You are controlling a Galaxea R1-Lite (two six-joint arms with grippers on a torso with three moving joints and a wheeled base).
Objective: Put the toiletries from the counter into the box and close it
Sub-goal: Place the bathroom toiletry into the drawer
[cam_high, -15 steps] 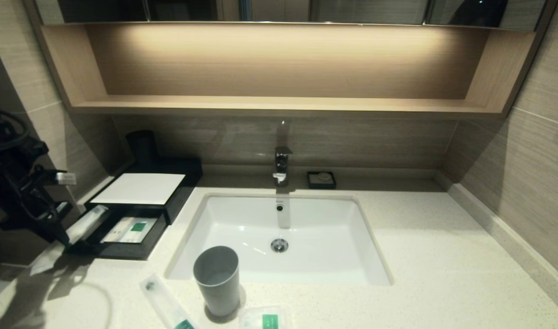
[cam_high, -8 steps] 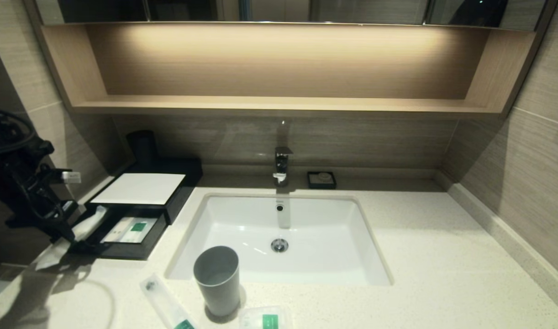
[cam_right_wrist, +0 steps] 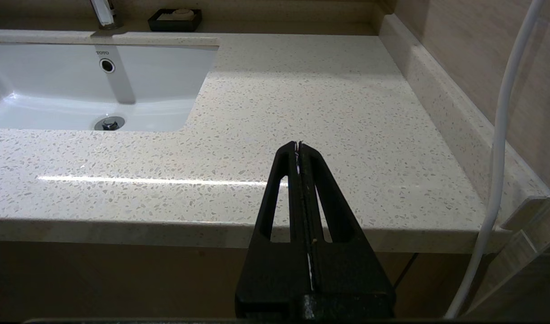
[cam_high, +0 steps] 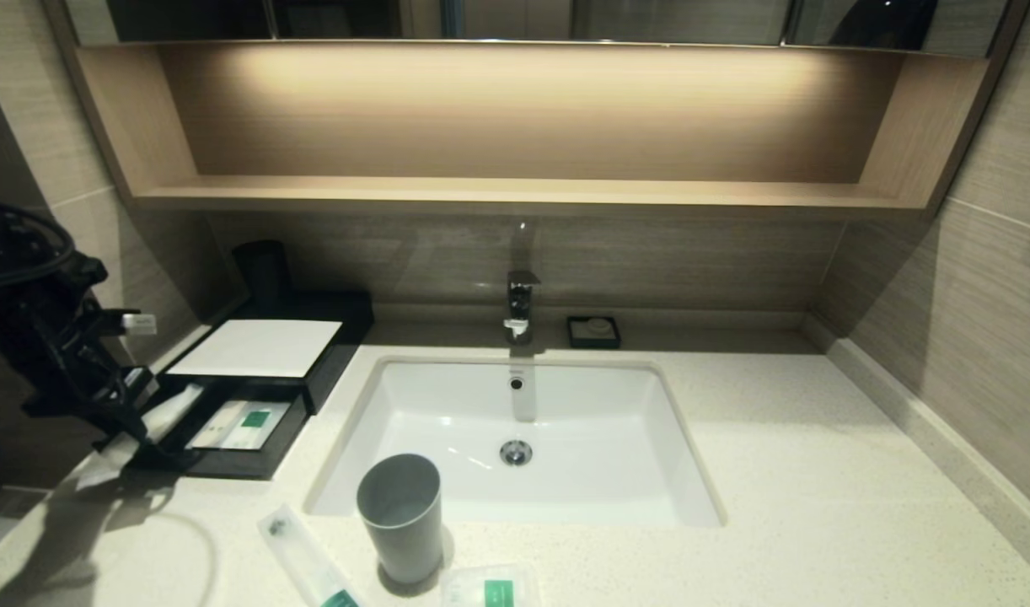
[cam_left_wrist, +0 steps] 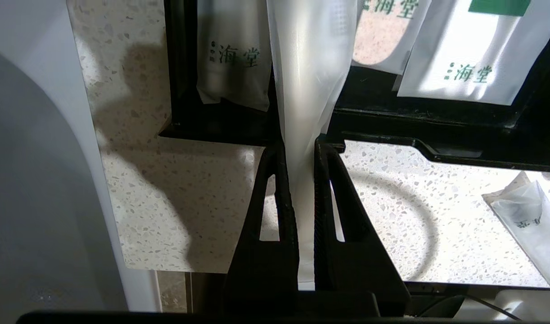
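Note:
My left gripper [cam_high: 136, 421] is shut on a long narrow toiletry packet [cam_left_wrist: 311, 67] at the left front corner of the black box [cam_high: 321, 371]. The box's drawer [cam_high: 228, 462] is pulled out. The packet's far end reaches over the drawer's rim and its near end hangs over the counter [cam_high: 776, 472]. White packets [cam_high: 241, 424] with a green label lie in the drawer; they also show in the left wrist view [cam_left_wrist: 464, 54]. A long packet [cam_high: 304, 561] and a small squarish one [cam_high: 490, 588] lie at the counter's front. My right gripper [cam_right_wrist: 298, 145] is shut and empty, at the counter's right front edge.
A grey cup [cam_high: 401, 514] stands between the two loose packets, in front of the white sink [cam_high: 565, 497]. A tap [cam_high: 521, 305] and a small black soap dish [cam_high: 593, 331] are behind the sink. A black tumbler [cam_high: 264, 271] stands behind the box. A wooden shelf hangs above.
My left gripper has moved a little right and down towards the drawer with the long packet. The packet's far end has dropped lower over the drawer's left rim.

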